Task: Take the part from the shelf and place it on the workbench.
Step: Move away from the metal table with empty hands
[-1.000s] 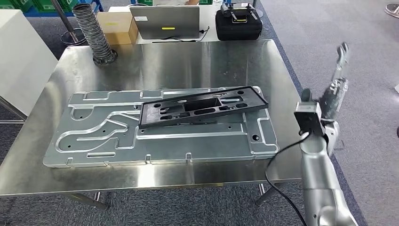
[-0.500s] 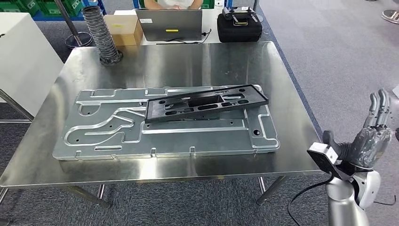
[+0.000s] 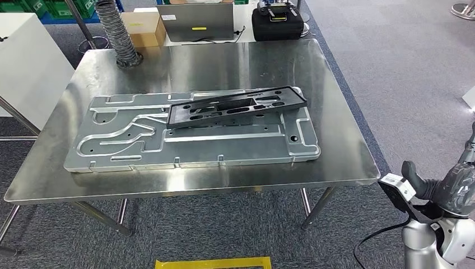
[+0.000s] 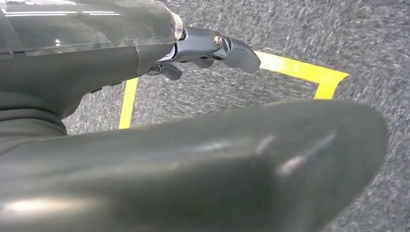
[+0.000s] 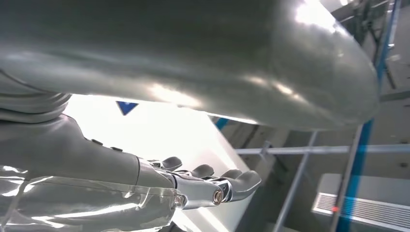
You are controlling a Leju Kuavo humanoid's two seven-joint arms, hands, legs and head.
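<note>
Fingers [image 5: 212, 186] of the right hand [image 3: 448, 188] spread, empty (part [image 3: 238, 106] rests on the workbench [image 3: 336, 140]).

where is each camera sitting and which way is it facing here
Head view: high on the body, looking forward and down at the workbench and black part; right hand at lower right.
Left wrist view: behind the left hand, facing carpet and yellow floor tape.
Right wrist view: behind the right hand, aimed upward at bright lights.
Head and left wrist views share the yellow tape.
</note>
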